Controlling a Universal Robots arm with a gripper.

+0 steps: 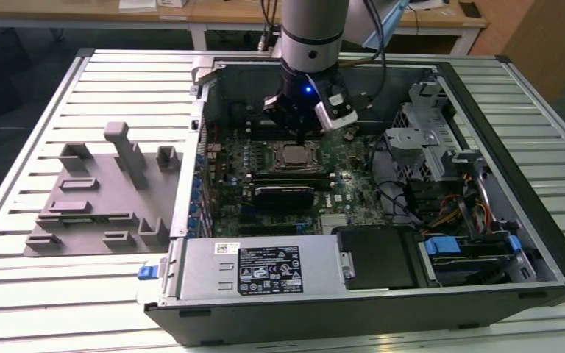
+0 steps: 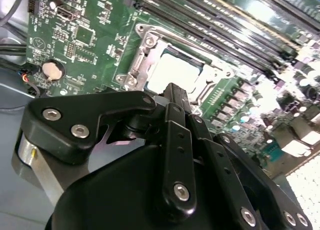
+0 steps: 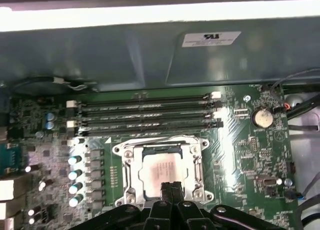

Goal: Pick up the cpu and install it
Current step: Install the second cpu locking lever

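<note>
Hand [image 3: 171, 187] closed, empty (just above seated cpu [image 3: 162, 171]).

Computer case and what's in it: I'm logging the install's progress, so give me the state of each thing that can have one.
computer case: lying on its side, side panel off, inside exposed.
cpu: seated flat in the socket, not held.
socket: frame open, chip uncovered.
memory slots: mostly empty.
gripper: fingertips together above the cpu's edge, holding nothing.
</note>
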